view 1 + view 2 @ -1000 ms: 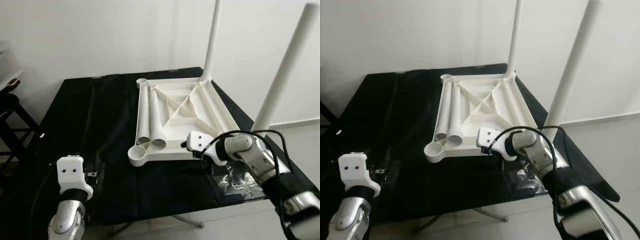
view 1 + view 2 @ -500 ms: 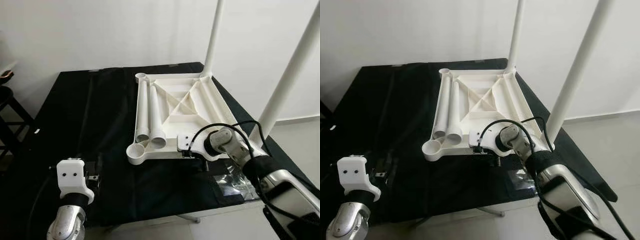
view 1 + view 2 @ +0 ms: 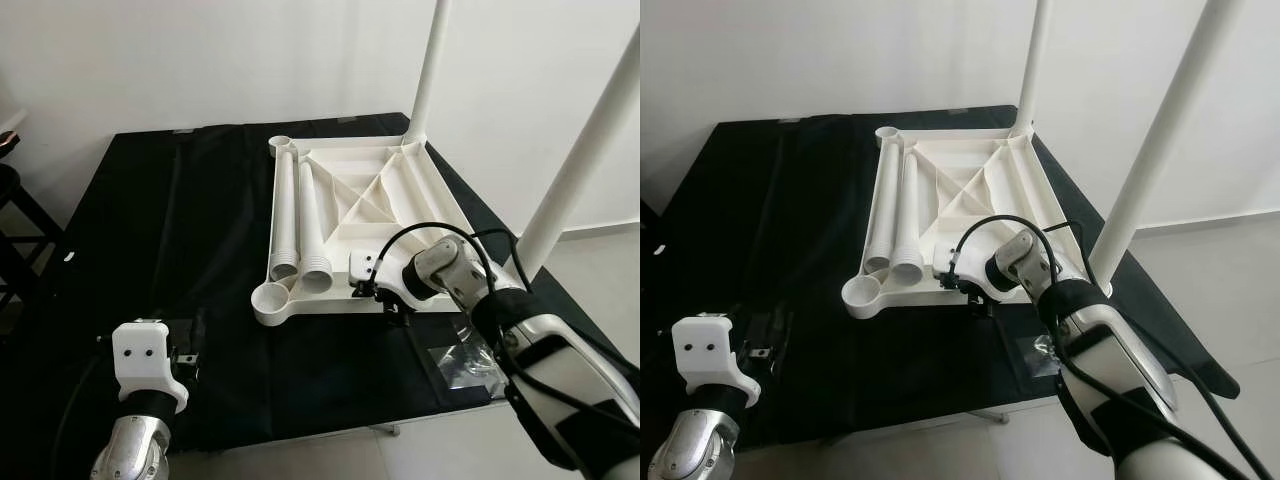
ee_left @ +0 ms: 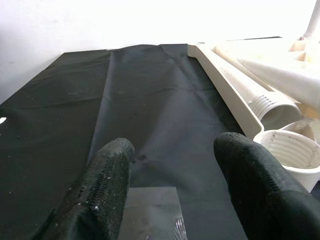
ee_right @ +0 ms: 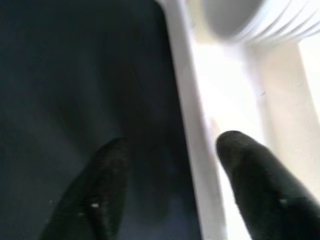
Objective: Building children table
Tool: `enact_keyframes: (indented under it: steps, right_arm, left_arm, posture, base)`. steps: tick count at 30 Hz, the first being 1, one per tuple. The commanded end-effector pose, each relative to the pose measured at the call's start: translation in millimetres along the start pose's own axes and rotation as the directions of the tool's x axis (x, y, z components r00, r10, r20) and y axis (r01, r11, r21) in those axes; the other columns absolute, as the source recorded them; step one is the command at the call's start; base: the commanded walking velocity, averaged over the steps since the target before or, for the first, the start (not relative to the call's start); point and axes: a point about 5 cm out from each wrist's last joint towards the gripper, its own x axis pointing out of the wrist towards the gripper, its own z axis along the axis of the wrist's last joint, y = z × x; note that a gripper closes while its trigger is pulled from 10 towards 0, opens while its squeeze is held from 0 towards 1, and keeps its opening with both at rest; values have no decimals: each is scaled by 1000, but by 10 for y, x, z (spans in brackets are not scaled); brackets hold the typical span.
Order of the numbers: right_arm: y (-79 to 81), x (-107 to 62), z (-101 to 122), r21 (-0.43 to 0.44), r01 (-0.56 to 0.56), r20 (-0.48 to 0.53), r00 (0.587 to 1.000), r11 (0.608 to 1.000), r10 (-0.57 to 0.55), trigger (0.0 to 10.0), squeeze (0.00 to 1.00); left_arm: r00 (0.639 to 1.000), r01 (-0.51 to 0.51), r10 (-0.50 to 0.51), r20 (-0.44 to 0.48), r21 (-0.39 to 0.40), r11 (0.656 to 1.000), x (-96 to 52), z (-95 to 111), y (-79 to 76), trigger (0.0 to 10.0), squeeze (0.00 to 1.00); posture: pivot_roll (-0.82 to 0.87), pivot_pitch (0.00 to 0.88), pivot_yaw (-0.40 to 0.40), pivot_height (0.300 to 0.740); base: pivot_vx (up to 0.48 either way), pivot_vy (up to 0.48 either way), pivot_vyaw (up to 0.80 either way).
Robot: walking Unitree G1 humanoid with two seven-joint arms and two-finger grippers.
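The white tabletop [image 3: 395, 190] lies upside down on the black-covered table. Two white legs stand upright in it: one at the far right corner [image 3: 425, 75], one at the near right corner [image 3: 580, 165]. Two loose legs [image 3: 300, 215] lie side by side inside it on the left, beside the empty near-left socket [image 3: 272, 298]. My right gripper [image 3: 368, 292] is open at the tabletop's near rim [image 5: 192, 125], one finger over the cloth and the other over the white plastic. My left gripper [image 4: 172, 150] is open, low over the cloth at the near left.
A crumpled clear plastic bag [image 3: 465, 360] lies on the cloth near the right front corner. A flat clear plastic piece [image 4: 150, 215] lies under my left gripper. A dark stool [image 3: 12, 205] stands left of the table. A white wall runs behind.
My right gripper has slid left along the tabletop's near rim, toward the loose legs' ends. The camera has shifted a little. The left arm has stayed put.
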Motion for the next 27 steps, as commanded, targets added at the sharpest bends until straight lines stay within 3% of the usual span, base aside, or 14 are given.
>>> enact_keyframes:
  steps: [1, 19, 23, 25, 26, 27]
  right_arm:
    - [-27, -17, 30, 22, 4, 11, 1000, 1000, -5, 0, 0]
    - [-8, -70, -103, -90, -56, -120, 992, 994, 46, 0, 0]
    - [50, -77, -156, -153, -125, -148, 984, 980, 102, 0, 0]
    - [95, -103, -170, -183, -186, -146, 976, 965, 160, 0, 0]
    - [155, -171, -190, -213, -277, -144, 957, 937, 250, 0, 0]
    - [155, -171, -190, -213, -277, -144, 957, 937, 250, 0, 0]
  left_arm:
    - [1000, -6, 6, -23, -9, 1000, -21, -31, -12, 10000, 0]
    - [1000, -10, 10, -24, -18, 1000, 1, -26, -18, 10000, 0]
    - [1000, -13, 13, -23, -17, 1000, 8, -27, -15, 10000, 0]
    - [1000, -14, 13, -23, -17, 1000, 12, -28, -16, 10000, 0]
    - [1000, -14, 13, -23, -19, 1000, 18, -31, -19, 10000, 0]
    - [1000, -14, 13, -23, -19, 1000, 18, -31, -19, 10000, 0]
  posture:
    - [61, 96, -3, 740]
    - [46, 88, -10, 740]
    - [46, 86, -11, 740]
    - [44, 86, -11, 740]
    - [42, 85, -12, 740]
    - [42, 85, -12, 740]
  base:
    - [0, 0, 0]
    - [0, 0, 0]
    - [0, 0, 0]
    - [0, 0, 0]
    - [0, 0, 0]
    - [0, 0, 0]
